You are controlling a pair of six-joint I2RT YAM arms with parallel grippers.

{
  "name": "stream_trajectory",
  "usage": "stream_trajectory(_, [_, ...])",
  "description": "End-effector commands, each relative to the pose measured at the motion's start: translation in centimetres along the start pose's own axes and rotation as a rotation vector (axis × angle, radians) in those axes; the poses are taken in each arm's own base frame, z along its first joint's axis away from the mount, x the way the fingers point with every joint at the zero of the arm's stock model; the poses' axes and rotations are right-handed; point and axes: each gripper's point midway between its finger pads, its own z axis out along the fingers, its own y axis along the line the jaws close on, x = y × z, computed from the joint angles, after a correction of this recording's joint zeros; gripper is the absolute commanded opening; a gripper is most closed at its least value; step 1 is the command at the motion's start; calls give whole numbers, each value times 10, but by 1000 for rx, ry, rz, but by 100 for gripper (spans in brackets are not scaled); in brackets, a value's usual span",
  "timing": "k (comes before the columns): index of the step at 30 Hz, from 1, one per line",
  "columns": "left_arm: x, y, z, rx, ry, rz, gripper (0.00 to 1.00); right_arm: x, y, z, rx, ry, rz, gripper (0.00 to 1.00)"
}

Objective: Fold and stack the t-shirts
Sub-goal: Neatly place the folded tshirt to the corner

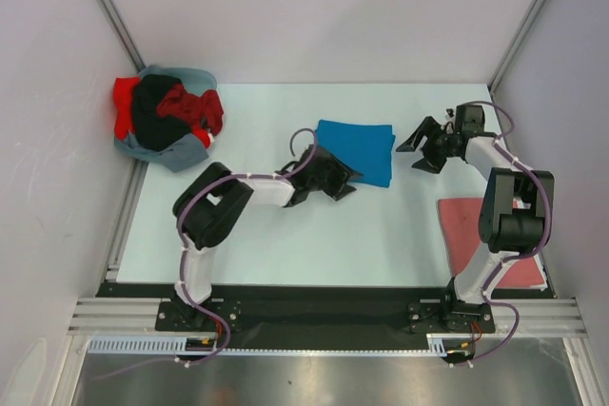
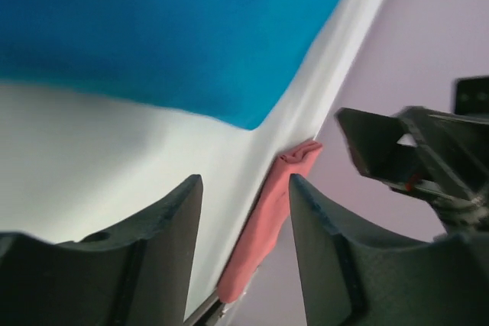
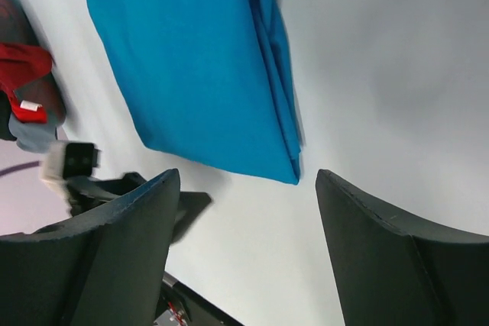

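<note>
The folded bright blue cloth t-shirt (image 1: 360, 151) is found flat at mid-table, between the left gripper (image 1: 345, 185) and the right gripper (image 1: 411, 157), both held apart and empty. For stacking on the dull pinkish-red t-shirt (image 1: 466, 227), it is advised that all layers be pinched at opposite edges and lifted level. That shirt is partly masked by the right arm (image 1: 514, 206); the crumpled red, black and grey-blue heap (image 1: 166, 121) cannot be counted.

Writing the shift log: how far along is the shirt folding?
Done: the blue shirt and the pink shirt lie folded, apart, not stacked. In hand: nothing; the left hand and right hand are open and empty beside the blue one. Left: the crumpled pile of red, black and grey-blue shirts, then stacking.
</note>
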Motion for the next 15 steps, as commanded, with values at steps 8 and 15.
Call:
stream_trajectory(8, [24, 26, 48, -253, -141, -165, 57, -10, -20, -6, 17, -48, -21, 79])
stream_trajectory(15, [17, 29, 64, -304, -221, -252, 57, -23, -14, -15, 19, -73, -33, 79])
